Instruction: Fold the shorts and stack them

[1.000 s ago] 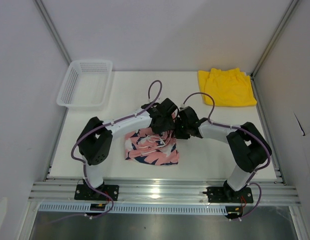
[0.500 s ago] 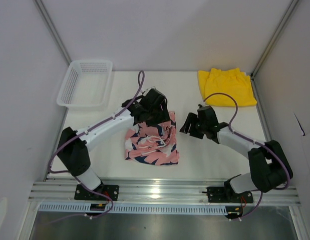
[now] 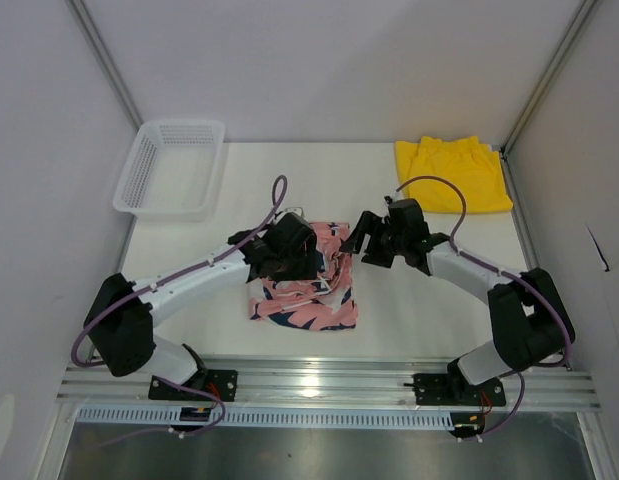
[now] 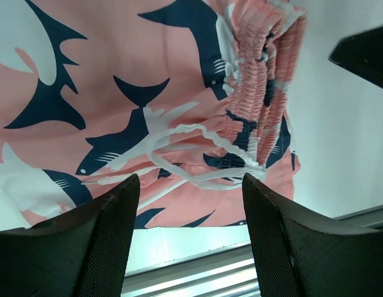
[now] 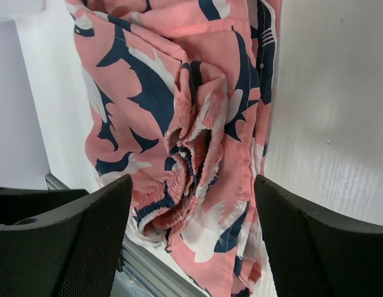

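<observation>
Basket [image 3: 169, 168], white mesh, sits at the upper left of the overhead view on the pale worktop [image 3: 429, 310]. Toward centre, my left claw [image 4: 186, 180] hovers over the pink shark-print shorts [image 3: 307, 300], its fingers apart and holding nothing. The shorts lie in a roughly squared bundle at lower centre, waistband bunched and drawstring loose on top. Just right of them, my right claw [image 5: 192, 182] hangs above the gathered waistband, fingers spread wide, also empty. At the upper right the yellow shorts [image 3: 454, 175] lie flat, well apart. I judge the pink pair partly folded but untidy; stacking the two pairs remains.
</observation>
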